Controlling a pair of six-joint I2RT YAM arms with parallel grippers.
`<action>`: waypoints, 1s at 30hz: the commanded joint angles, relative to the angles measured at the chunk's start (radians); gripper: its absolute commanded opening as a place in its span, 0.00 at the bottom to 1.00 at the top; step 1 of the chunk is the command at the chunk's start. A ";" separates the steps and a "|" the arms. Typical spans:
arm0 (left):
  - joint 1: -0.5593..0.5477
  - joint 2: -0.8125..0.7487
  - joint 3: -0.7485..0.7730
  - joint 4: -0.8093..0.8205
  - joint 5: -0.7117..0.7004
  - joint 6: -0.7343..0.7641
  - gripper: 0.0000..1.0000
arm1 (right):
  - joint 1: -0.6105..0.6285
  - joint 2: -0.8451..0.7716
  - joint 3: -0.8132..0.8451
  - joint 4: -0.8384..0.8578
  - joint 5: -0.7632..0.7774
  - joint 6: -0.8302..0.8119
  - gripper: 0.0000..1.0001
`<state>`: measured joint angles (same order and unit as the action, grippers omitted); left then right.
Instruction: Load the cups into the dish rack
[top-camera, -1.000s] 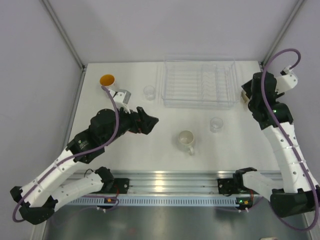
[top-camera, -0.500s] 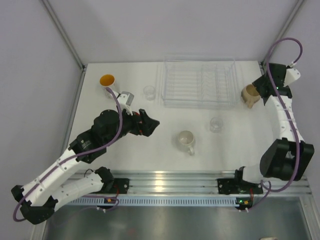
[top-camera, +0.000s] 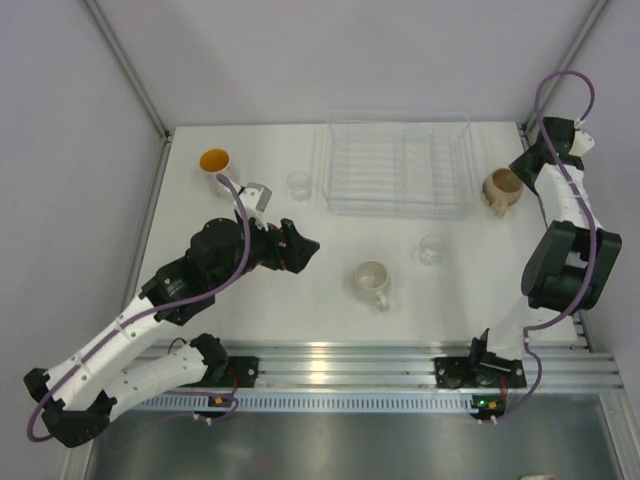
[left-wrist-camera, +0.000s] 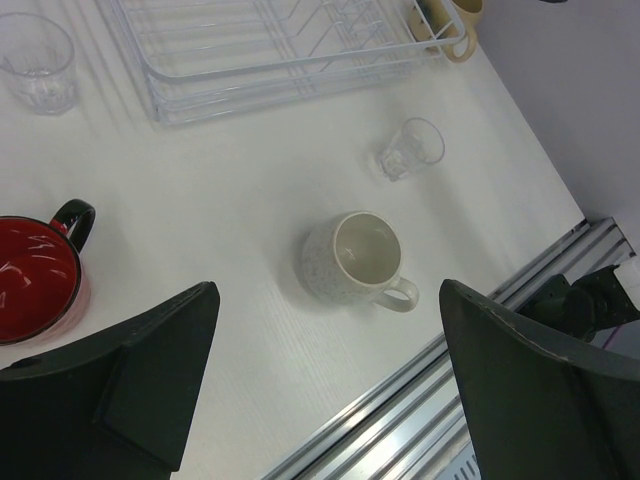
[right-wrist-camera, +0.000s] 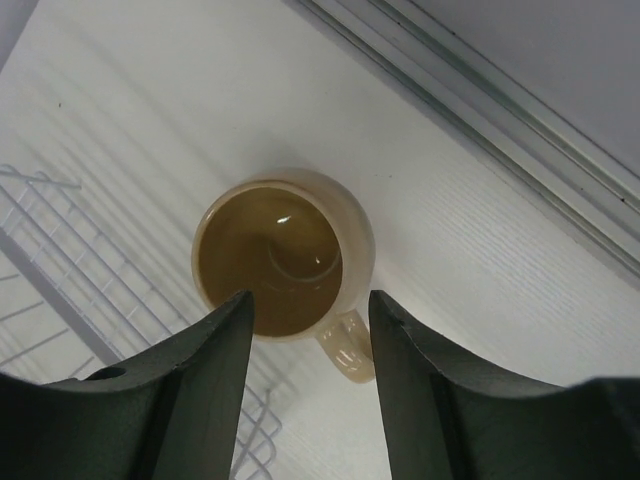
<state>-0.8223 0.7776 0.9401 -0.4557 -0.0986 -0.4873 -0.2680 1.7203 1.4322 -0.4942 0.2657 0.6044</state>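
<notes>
Left wrist view: red mug (left-wrist-camera: 35, 280) cut by left edge, lower part behind one of left fingers (left-wrist-camera: 120, 390). Tan mug (left-wrist-camera: 452, 18) and dish rack (left-wrist-camera: 270, 60) cut by top edge.
Right wrist view: only dish rack corner shows at left edge. Contact between right fingers (right-wrist-camera: 215, 350) and tan mug unclear.
Top view: red mug all but hidden under left arm (top-camera: 200, 270).

Reads as thin glossy ribbing, clear or white-coated, hard to tell which: dish rack (top-camera: 398, 165). Just right of it, looks glazed, smooth and shiny inside: tan mug (right-wrist-camera: 283, 258). In front of it, looks matt, off-white, faintly speckled: white mug (left-wrist-camera: 355, 258); shines as clear glass: small glass (left-wrist-camera: 412, 148). Near left of it, gleams glossy red inside, with black handle: red mug (left-wrist-camera: 35, 275). Under it, shows matt white, finely grained: table (top-camera: 470, 300).
</notes>
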 joint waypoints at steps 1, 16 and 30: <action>-0.003 0.018 0.017 0.037 -0.006 0.021 0.97 | -0.017 0.030 0.056 0.058 -0.032 -0.122 0.51; -0.003 0.055 0.006 0.042 0.034 0.019 0.97 | -0.069 0.237 0.151 0.062 -0.178 -0.380 0.43; -0.003 0.063 0.006 0.045 0.065 0.016 0.94 | -0.094 0.329 0.237 0.013 -0.243 -0.336 0.00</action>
<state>-0.8223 0.8383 0.9401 -0.4549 -0.0593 -0.4797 -0.3515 2.0731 1.6104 -0.4770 0.0235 0.2401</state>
